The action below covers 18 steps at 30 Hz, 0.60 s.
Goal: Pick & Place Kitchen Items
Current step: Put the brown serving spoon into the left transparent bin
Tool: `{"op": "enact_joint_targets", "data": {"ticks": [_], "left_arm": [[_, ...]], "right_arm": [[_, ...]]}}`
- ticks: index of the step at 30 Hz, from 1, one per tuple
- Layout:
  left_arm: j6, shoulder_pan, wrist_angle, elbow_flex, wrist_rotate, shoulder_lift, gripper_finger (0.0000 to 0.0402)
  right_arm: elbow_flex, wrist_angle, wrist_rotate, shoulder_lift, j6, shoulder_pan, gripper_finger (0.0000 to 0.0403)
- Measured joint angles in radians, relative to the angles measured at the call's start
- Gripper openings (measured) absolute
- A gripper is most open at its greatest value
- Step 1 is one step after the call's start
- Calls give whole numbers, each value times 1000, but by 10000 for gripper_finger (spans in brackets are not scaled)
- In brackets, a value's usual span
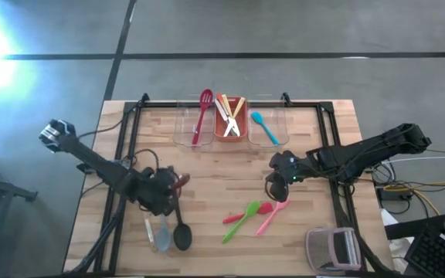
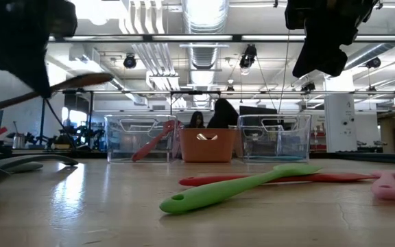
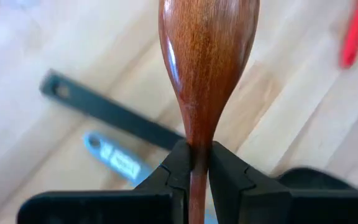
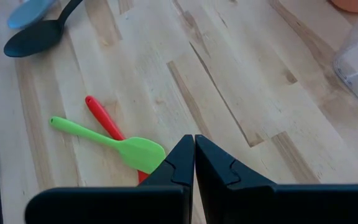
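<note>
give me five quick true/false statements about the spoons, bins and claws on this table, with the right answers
1. The left claw is shut on the wooden spoon. True.
2. The right claw holds the green spoon. False: it is shut and holds nothing; the green spoon lies on the table.
3. The large red spoon sits in a clear bin. True.
4. The black spoon is in the orange bin. False: it lies on the table near the left arm.
5. The green spoon lies across a small red spoon. True.
</note>
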Motion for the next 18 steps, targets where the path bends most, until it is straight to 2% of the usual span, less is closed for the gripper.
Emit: {"op": "enact_joint_targets", "data": {"ticks": [6, 11, 14, 18], "left_arm": [[68, 44, 3, 1, -235, -119, 36], [191, 130, 51, 1, -418, -192, 36], [333, 212, 144, 1, -447, -219, 36], [569, 347, 309, 1, -421, -231, 36]], "right_arm": [[0, 0, 0, 0, -3, -1, 8], [0, 0, 0, 0, -4, -1, 8], [0, 0, 0, 0, -4, -1, 8], [0, 0, 6, 0, -3, -1, 8]]}}
